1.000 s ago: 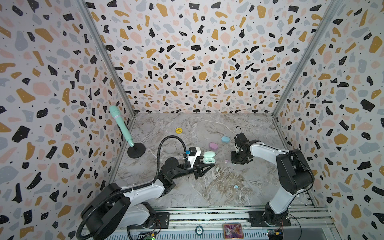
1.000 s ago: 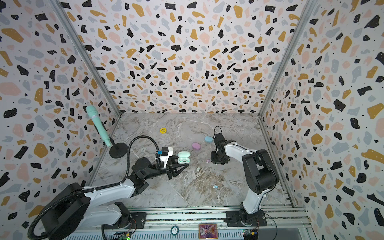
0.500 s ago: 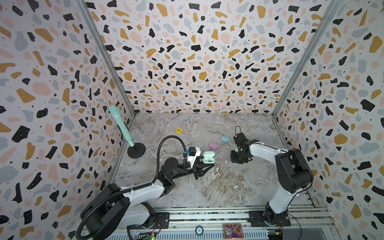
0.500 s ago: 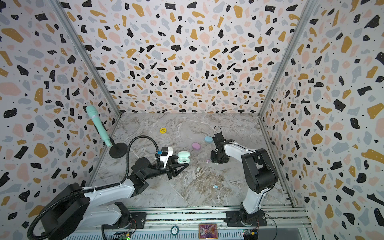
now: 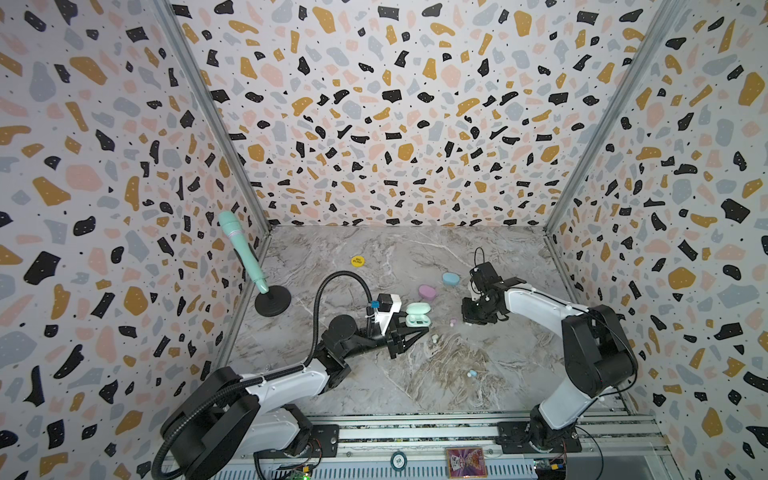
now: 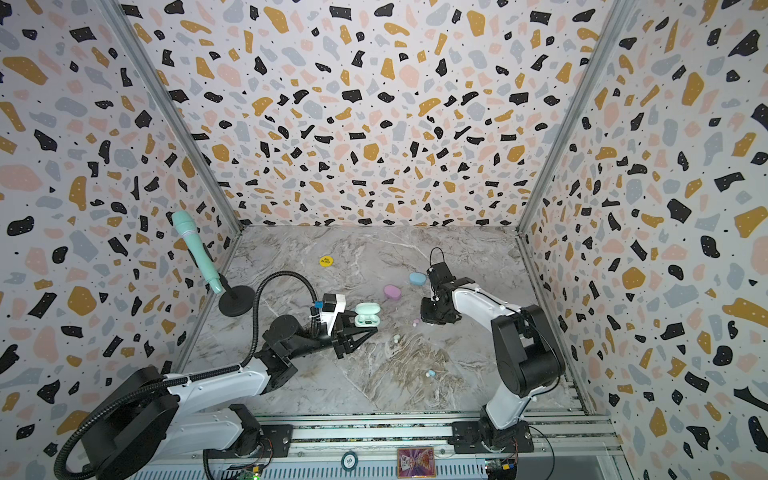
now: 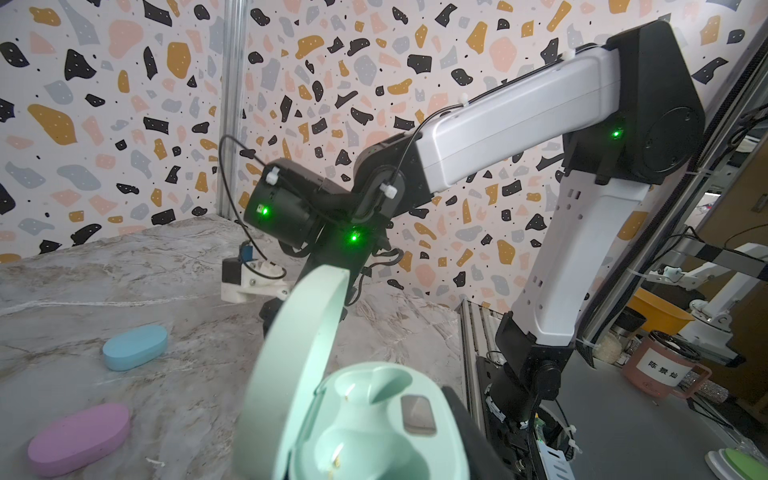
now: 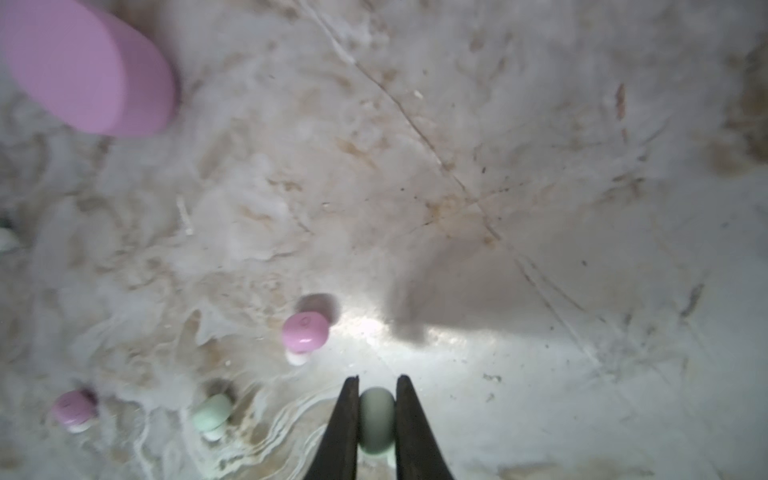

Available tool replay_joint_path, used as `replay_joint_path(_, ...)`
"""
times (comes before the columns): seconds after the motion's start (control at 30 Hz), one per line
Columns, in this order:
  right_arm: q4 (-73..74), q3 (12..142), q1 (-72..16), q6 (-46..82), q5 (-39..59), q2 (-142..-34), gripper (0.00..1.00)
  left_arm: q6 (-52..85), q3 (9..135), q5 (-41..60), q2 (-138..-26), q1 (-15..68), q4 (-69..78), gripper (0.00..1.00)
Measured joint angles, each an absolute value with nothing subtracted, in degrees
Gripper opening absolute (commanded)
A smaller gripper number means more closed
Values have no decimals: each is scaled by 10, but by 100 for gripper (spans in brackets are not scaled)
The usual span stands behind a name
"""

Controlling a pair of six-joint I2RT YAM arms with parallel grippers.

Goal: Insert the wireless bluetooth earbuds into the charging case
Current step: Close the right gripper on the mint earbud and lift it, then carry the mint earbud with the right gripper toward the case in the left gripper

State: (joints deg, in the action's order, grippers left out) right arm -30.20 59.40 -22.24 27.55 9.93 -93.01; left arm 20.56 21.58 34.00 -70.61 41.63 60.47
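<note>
My left gripper is shut on the mint-green charging case, whose lid stands open; in the left wrist view the case shows two empty sockets. My right gripper is low over the marble floor to the right, shut on a pale green earbud. Loose earbuds lie nearby: a pink one, a second pink one and a pale green one. In a top view a pink earbud, a pale green one and a blue one show on the floor.
A shut pink case and a shut blue case lie behind the green case. A yellow disc sits farther back. A mint microphone leans on a black round stand by the left wall. Patterned walls close three sides.
My right gripper's jaws have closed on the pale green earbud. The left arm and the case have not moved.
</note>
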Motion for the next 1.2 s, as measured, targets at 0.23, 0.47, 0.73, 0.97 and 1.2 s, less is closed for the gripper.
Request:
replay_joint_path(0.23,-315,592,-218,276,156,-831,8,206,225,341,-711,416,604,13)
replay_joint_path(0.47,-323,591,-215,276,232,-739,8,204,246,345,-724,416,608,13)
replay_joint_path(0.73,-308,591,-213,274,352,-633,8,221,246,364,-765,415,659,15)
replay_joint_path(0.97,-288,580,-218,266,444,-565,8,225,246,375,-766,415,683,15)
replay_joint_path(1.2,-258,575,-273,265,495,-567,9,220,246,385,-761,415,677,15)
